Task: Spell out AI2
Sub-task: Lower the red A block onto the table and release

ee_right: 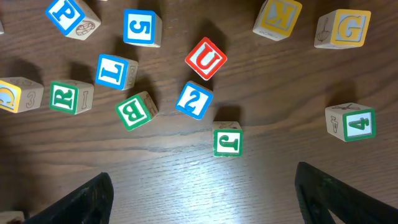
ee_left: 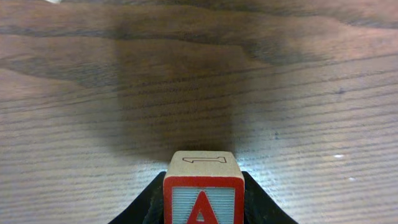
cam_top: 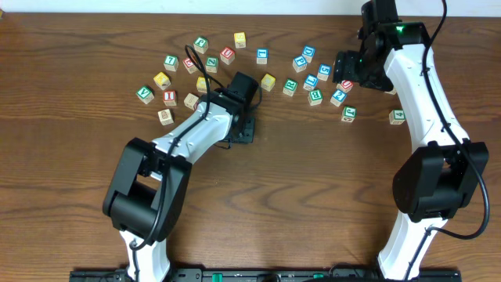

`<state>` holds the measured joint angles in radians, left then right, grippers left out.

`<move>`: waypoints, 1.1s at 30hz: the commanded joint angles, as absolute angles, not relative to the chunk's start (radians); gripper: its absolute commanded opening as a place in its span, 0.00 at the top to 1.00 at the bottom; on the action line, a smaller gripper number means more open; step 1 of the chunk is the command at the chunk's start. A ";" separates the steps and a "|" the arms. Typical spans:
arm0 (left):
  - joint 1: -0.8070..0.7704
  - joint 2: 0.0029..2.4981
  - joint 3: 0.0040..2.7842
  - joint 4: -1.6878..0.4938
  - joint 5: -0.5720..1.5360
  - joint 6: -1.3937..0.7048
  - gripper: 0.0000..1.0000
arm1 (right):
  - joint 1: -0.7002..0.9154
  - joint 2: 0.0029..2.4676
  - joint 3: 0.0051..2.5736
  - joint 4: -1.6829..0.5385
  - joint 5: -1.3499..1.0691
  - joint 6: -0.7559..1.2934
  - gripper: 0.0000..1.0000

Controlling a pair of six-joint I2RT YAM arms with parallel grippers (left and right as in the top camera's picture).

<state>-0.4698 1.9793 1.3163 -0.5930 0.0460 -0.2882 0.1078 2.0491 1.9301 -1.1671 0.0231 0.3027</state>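
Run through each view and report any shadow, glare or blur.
Overhead: even light, sharp, shadows faint. Left wrist: a broad dark shadow falls on the table beyond the A block, which the frame's bottom edge crops. Right wrist: a pale sheen of glare on the wood below the J block; the right hand shows dark, soft-edged fingers, while the blocks are sharp.

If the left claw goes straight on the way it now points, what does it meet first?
Probably only bare table: the left wrist view shows no other block ahead of the left claw and its A block. Depth is unclear.
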 commanded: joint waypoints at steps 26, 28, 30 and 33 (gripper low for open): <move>-0.396 1.907 1.424 -0.689 0.040 -0.266 0.43 | 0.105 2.055 1.951 -1.161 0.015 0.289 0.05; -0.371 1.871 1.442 -0.714 0.040 -0.265 0.42 | 0.105 2.055 1.951 -1.165 0.008 0.287 0.05; -0.349 1.832 1.449 -0.730 0.041 -0.260 0.42 | 0.105 2.055 1.951 -1.171 0.005 0.287 0.06; -0.324 1.769 1.451 -0.745 0.040 -0.236 0.42 | 0.105 2.052 1.954 -1.179 -0.006 0.287 0.06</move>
<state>-0.3435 1.8374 1.4250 -0.7307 0.0460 -0.2722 0.1078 2.0491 1.9301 -1.1717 0.0116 0.3019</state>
